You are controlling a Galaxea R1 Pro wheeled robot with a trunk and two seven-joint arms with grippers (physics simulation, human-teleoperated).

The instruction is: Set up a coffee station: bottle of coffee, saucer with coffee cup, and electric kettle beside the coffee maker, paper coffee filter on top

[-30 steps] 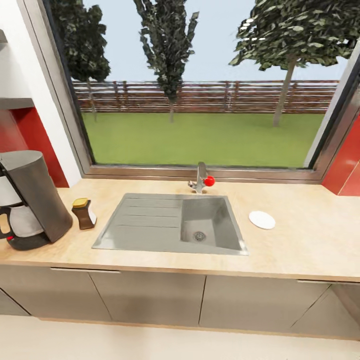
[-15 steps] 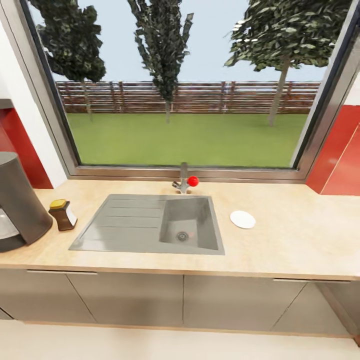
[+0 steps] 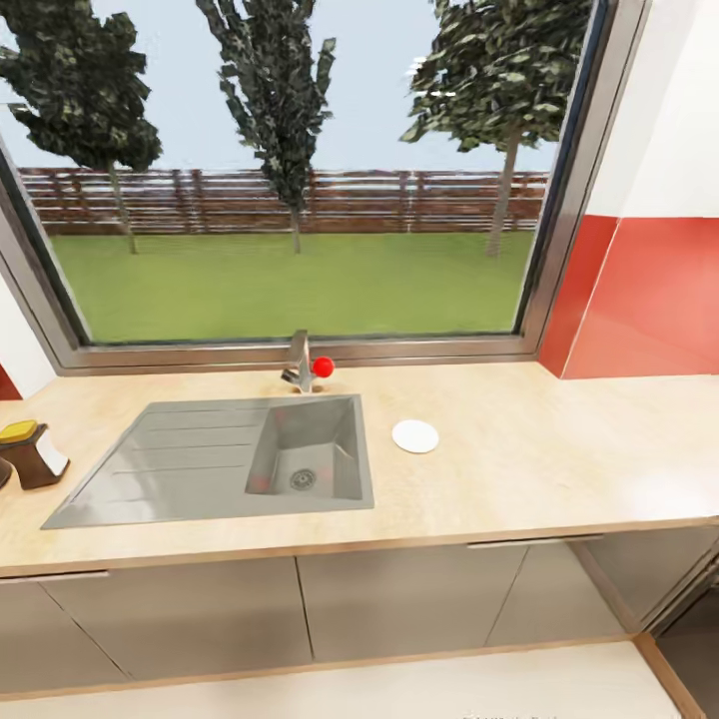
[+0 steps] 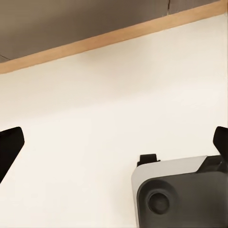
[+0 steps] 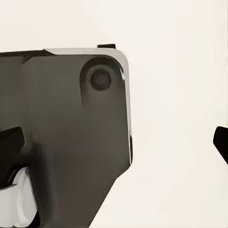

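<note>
The coffee bottle (image 3: 30, 454), brown with a yellow lid and a white label, stands on the wooden countertop (image 3: 559, 449) at the far left of the head view. A small white round saucer (image 3: 414, 436) lies flat on the counter just right of the sink. In the left wrist view my left gripper (image 4: 114, 147) hangs open over the pale floor, its dark fingertips (image 4: 9, 145) far apart. The right wrist view shows my right gripper (image 5: 114, 147) open too, with nothing between its fingertips (image 5: 10, 142).
A grey sink (image 3: 230, 464) with a drainboard is set into the counter, and a faucet with a red knob (image 3: 322, 366) stands behind it under a big window. Grey cabinet fronts (image 3: 399, 599) run below. A red wall panel (image 3: 649, 300) rises at the right. The robot's base (image 5: 71, 142) shows below both grippers.
The head camera has swung to the right: the whole scene has slid left, the coffee maker has left the picture and the red wall at the right has come in.
</note>
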